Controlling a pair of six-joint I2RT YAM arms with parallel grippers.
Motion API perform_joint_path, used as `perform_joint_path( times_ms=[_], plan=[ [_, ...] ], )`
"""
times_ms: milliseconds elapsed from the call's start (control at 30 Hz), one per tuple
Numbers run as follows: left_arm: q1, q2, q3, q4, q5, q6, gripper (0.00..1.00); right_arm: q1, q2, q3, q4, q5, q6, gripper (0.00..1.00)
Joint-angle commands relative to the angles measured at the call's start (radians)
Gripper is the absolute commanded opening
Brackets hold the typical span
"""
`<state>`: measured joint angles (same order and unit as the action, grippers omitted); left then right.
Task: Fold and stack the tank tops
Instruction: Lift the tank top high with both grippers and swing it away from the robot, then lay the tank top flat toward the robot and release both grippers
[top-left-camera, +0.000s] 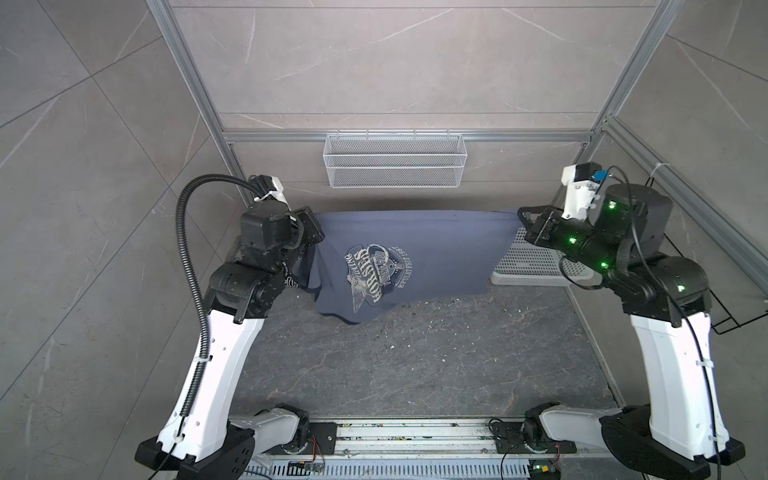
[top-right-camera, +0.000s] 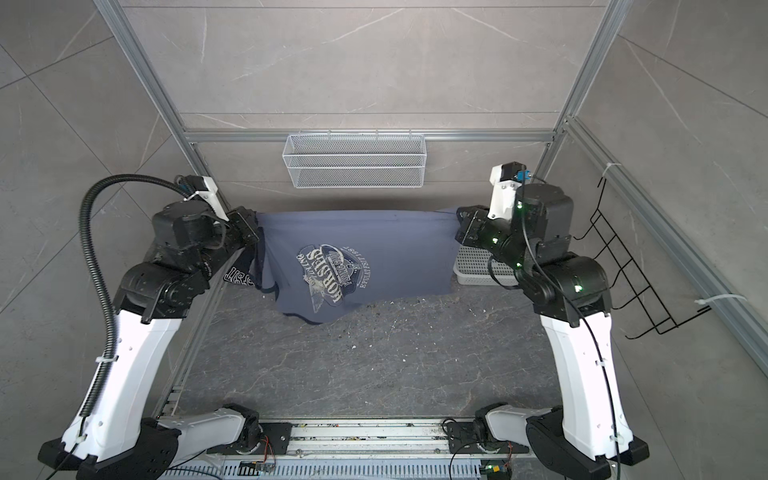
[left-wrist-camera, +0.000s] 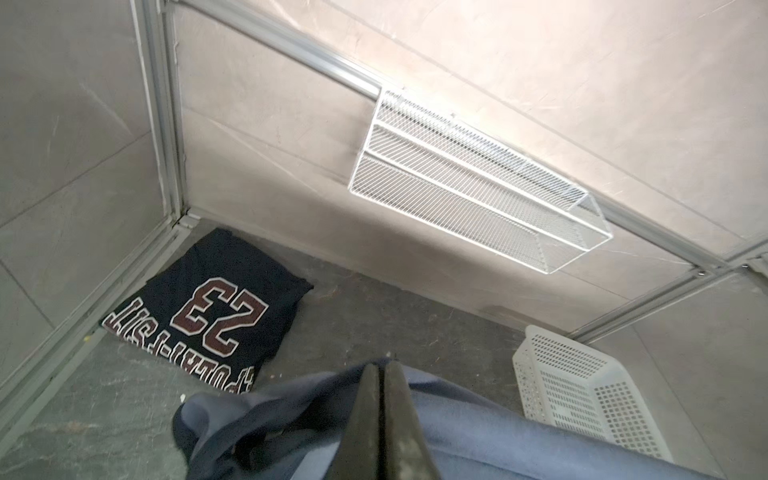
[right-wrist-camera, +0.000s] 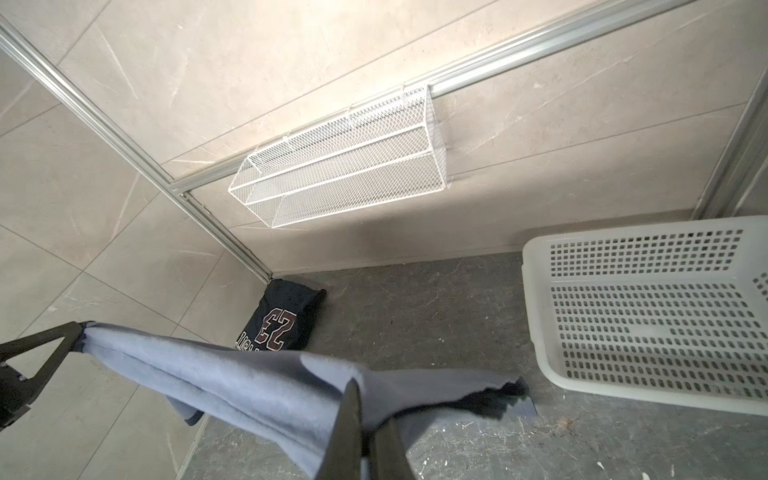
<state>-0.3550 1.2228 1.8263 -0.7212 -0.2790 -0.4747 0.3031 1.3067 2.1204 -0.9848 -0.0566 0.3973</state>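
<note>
Left tool (left-wrist-camera: 383, 370): pressed together, pinching one end of the blue tank top (top-left-camera: 415, 245). Right tool (right-wrist-camera: 365, 411): pressed together, pinching the opposite end. The top hangs stretched between both tools over the far half of the bench (top-left-camera: 415, 374), with its print visible in both top views. The navy tank top (left-wrist-camera: 216, 307) lies folded in the far left corner. The plastic basket (right-wrist-camera: 644, 291) sits in the far right corner.
</note>
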Motion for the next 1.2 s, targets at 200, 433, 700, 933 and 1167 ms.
perform_joint_path(
  times_ms=[200,433,700,933,1167],
  plan=[
    [0.007,-0.051,0.1,0.022,0.072,0.14,0.0,0.0,0.026,0.209,-0.057,0.044,-0.035,0.03],
    [0.007,0.136,0.134,-0.113,0.089,0.178,0.0,0.0,0.12,0.163,-0.029,0.111,-0.046,0.0],
    [0.098,0.404,0.289,-0.201,0.124,0.134,0.0,-0.014,0.263,0.133,0.06,0.14,-0.052,0.0],
    [0.136,0.565,0.592,-0.23,0.249,0.16,0.0,-0.037,0.342,0.226,0.098,0.117,-0.031,0.0],
    [0.133,0.389,0.318,-0.042,0.332,0.138,0.0,-0.036,0.23,0.053,0.152,0.101,-0.037,0.0]
  ],
)
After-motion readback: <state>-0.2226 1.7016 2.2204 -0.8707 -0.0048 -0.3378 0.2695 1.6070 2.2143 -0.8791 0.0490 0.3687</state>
